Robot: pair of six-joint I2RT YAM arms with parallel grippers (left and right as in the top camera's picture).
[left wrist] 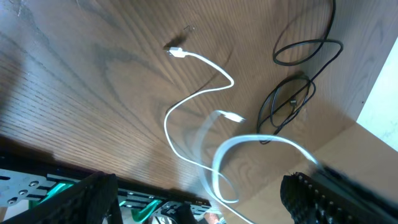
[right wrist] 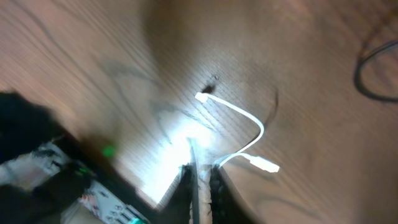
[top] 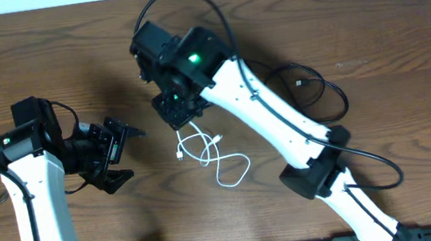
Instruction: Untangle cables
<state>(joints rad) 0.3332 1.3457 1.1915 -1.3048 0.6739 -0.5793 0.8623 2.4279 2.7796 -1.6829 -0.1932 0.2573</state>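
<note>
Right gripper (right wrist: pixel 198 186) is pinching its two fingers almost together at the bottom of its wrist view, and a strand of the white cable (right wrist: pixel 245 118) seems to be running up between them, though blur is hiding the exact contact. Just beyond the fingers, the white cable is curling across the wooden table (top: pixel 400 15) in loose loops, with one small plug (right wrist: pixel 202 98) lying flat on the wood and a second plug (right wrist: pixel 267 165) sitting near the grip. To the robot's left, the left gripper (top: pixel 123 155) is hovering wide open and holding nothing, a little apart from the loops. Farther off, past the right arm, a black cable (top: pixel 323 91) is lying in its own coil, apparently not crossing the white one. Judging by its thin, limp look, the white cable is behaving as something light, soft and floppy; it is likely sliding easily on the wood, so pinching the cord close to a plug is looking like the surest hold.
</note>
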